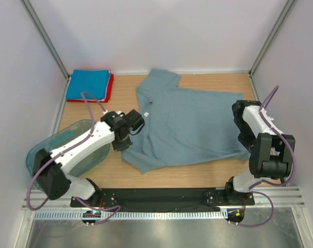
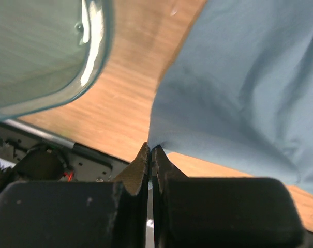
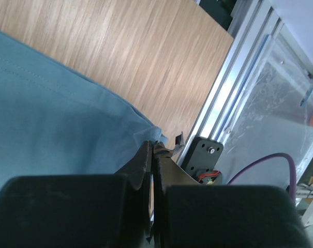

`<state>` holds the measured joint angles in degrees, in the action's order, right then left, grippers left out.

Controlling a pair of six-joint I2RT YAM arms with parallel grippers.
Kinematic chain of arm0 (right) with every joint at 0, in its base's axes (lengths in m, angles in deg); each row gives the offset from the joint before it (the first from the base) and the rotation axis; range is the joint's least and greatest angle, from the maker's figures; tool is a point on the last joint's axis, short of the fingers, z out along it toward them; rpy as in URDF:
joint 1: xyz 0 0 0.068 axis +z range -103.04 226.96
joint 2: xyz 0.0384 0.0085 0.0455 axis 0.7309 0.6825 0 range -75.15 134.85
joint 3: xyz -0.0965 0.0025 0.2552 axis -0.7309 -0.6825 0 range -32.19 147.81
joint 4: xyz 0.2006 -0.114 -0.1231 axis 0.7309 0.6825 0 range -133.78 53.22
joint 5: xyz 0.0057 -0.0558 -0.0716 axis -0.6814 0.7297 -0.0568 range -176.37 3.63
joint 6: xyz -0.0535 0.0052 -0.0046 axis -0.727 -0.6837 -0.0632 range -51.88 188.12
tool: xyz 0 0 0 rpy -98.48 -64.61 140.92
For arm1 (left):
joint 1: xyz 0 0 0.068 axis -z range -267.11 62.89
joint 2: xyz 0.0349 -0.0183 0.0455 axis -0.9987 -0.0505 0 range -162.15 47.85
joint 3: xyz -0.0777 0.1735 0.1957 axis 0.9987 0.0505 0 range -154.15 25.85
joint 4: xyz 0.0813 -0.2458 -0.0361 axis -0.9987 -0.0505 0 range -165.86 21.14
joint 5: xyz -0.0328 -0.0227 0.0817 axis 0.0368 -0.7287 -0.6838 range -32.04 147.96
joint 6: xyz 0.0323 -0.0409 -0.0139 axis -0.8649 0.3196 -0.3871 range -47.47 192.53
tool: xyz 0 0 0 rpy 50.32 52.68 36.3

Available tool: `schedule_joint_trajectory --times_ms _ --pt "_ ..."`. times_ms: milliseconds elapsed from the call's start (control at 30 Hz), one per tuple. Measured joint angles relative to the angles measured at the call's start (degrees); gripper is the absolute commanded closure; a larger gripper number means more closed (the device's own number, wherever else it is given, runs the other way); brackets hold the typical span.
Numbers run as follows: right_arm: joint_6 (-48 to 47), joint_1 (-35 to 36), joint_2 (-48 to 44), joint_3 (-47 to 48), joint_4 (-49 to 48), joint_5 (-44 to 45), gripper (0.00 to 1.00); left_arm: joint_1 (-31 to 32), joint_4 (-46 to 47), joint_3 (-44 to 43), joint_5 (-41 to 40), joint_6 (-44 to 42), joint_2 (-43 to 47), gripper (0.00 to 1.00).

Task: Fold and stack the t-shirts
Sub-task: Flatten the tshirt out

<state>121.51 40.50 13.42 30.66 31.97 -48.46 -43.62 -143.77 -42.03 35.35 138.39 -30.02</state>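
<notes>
Left gripper (image 2: 148,151) and right gripper (image 3: 154,145): fingers pinched tight on near corners of grey-blue t-shirt (image 1: 192,124), which lies spread and unfolded. Far left: blue t-shirt (image 1: 88,83) folded atop red t-shirt (image 1: 111,87). Remaining: fold grey-blue, stack it.

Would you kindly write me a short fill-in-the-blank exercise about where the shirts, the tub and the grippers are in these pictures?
1. The folded blue t-shirt lies on top of a folded t-shirt whose colour is ____.
2. The left gripper and the right gripper each pinch an edge of the grey-blue t-shirt, jaws ____.
3. The translucent teal tub stands nearer the ____ gripper.
Missing words: red; shut; left.
</notes>
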Motion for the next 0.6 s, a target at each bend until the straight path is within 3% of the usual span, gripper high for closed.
schedule_joint_trajectory --times_ms 333,600 --pt "-5.9 -1.8 2.6 -0.3 -5.3 2.9 0.99 -1.8 5.6 -7.8 -1.1 -5.9 -13.2 1.0" --pt "-7.8 -3.5 11.7 1.3 -8.0 2.0 0.99 -7.4 8.5 -13.0 0.1 -9.9 -22.3 1.0"
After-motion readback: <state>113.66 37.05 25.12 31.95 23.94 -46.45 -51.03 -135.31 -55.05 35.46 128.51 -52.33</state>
